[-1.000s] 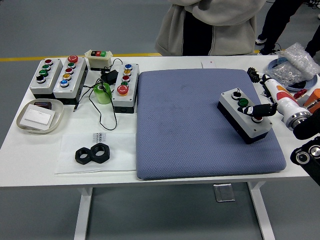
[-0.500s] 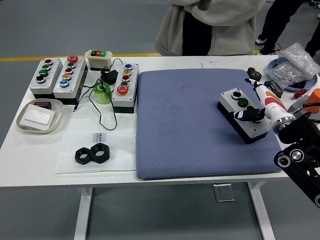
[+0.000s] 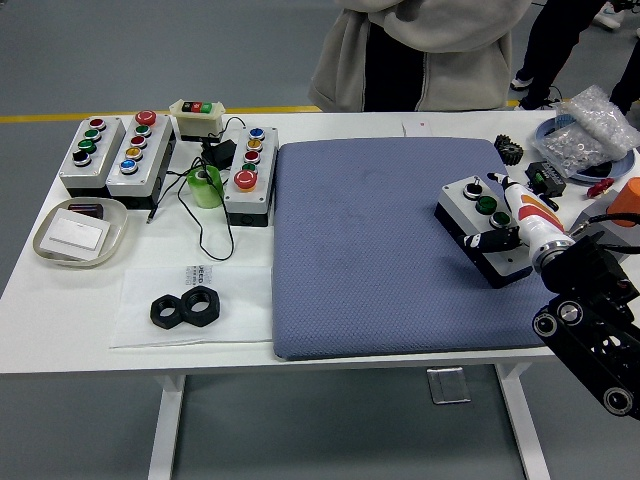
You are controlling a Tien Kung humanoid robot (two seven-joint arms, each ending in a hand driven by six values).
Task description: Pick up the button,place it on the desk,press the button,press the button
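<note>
A grey button box (image 3: 470,208) with a black base lies at an angle on the right side of the blue mat (image 3: 380,250). Its black button (image 3: 472,187) and two green buttons (image 3: 487,204) show; the near end of the lid is hidden under my hand. My right hand (image 3: 490,240), on a white and orange forearm (image 3: 530,213), hovers over the box's near end with its black fingers spread and nothing in its grasp. My left arm is out of view.
Three more button boxes (image 3: 138,148) and a small switch box (image 3: 197,117) stand at the back left with a green tape roll (image 3: 205,186). A tray (image 3: 80,232) and black nuts (image 3: 185,308) lie front left. A person (image 3: 420,50) stands at the far side. A parts bag (image 3: 590,125) lies back right.
My right arm has lowered. The hand has come down toward the box's near end. The box has stayed put.
</note>
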